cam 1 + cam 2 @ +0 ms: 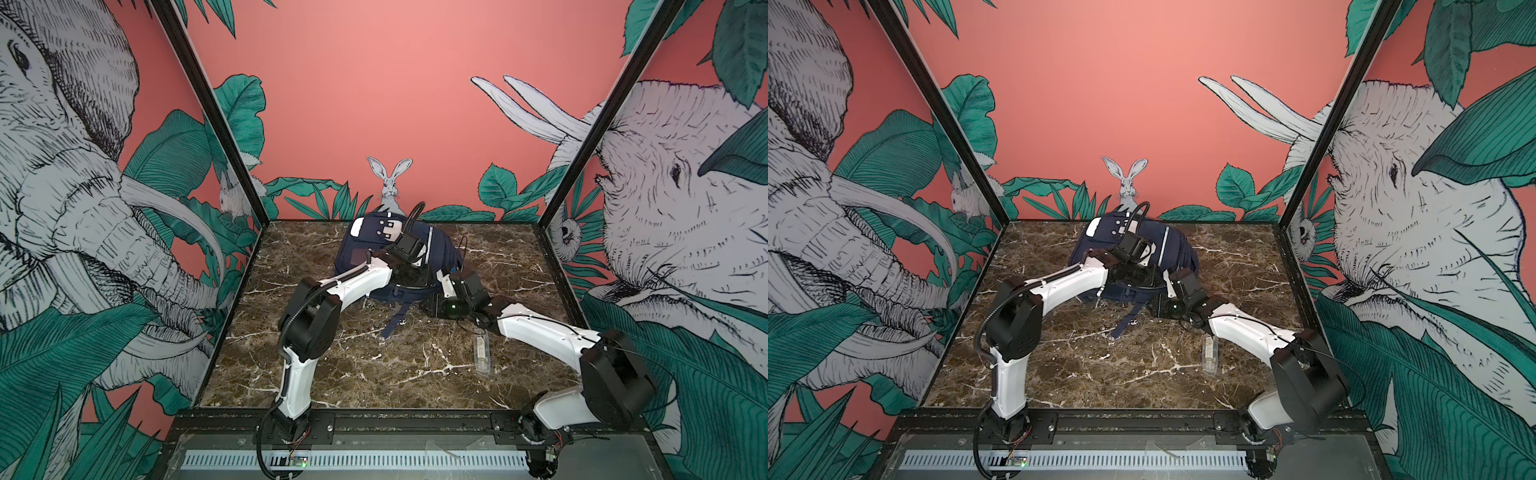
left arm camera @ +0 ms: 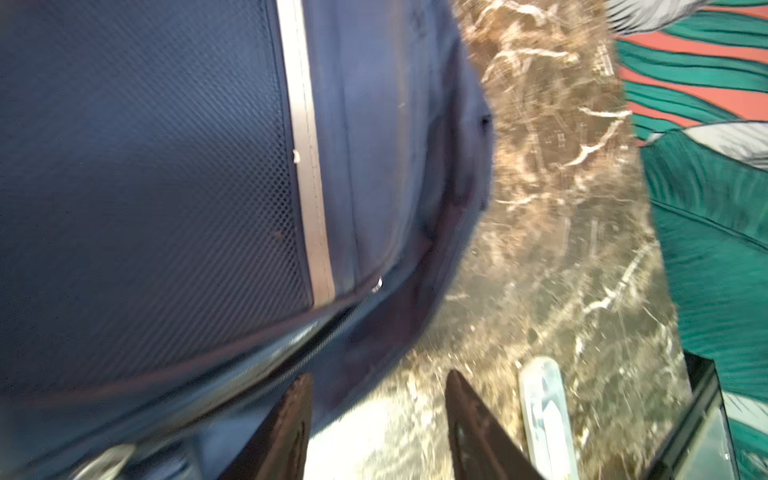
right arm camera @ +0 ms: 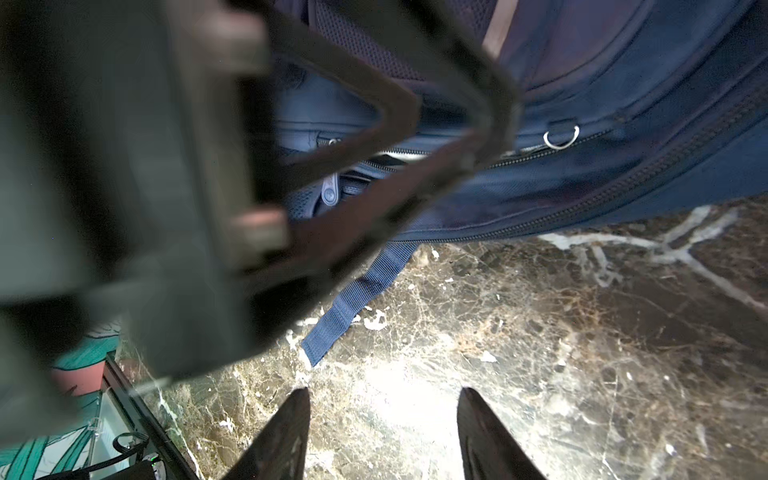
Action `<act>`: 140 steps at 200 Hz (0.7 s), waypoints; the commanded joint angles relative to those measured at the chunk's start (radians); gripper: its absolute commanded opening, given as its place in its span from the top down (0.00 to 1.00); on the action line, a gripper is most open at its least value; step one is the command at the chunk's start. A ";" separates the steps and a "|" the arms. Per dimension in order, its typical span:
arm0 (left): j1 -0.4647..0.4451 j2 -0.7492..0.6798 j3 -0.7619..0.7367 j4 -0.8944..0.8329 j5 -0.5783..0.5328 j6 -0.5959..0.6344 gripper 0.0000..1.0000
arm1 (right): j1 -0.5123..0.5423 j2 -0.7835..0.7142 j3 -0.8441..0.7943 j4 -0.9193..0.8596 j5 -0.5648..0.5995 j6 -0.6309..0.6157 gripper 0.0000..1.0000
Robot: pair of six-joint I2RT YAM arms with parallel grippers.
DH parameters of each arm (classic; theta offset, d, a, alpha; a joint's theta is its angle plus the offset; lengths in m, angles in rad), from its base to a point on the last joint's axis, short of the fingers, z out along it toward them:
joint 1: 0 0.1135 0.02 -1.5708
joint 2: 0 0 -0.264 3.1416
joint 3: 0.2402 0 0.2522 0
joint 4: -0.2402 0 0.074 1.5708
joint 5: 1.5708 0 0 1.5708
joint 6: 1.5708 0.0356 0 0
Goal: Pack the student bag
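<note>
Your left hand (image 2: 379, 376) hovers at the near edge of the bag (image 1: 351, 249), fingers apart and empty. Your right hand (image 3: 384, 390), likewise spread and empty, hangs over bare desk (image 1: 374, 365) just beside it. The bag lies at the back middle, near the wall. Packing looks unfinished: a clear case (image 1: 482, 351) lies out by the right arm, and you cannot see what is inside the bag. Both hands crowd one corner, where a strap (image 3: 357, 299) trails forward. You have open room on the front desk.

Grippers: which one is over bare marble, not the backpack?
The right gripper: only marble tabletop lies beneath it; the left gripper sits at the backpack's edge.
</note>
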 commanded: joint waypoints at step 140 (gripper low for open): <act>0.277 -0.227 -0.471 0.088 0.006 -0.029 0.50 | 0.053 0.491 0.515 -0.117 0.053 -0.072 0.53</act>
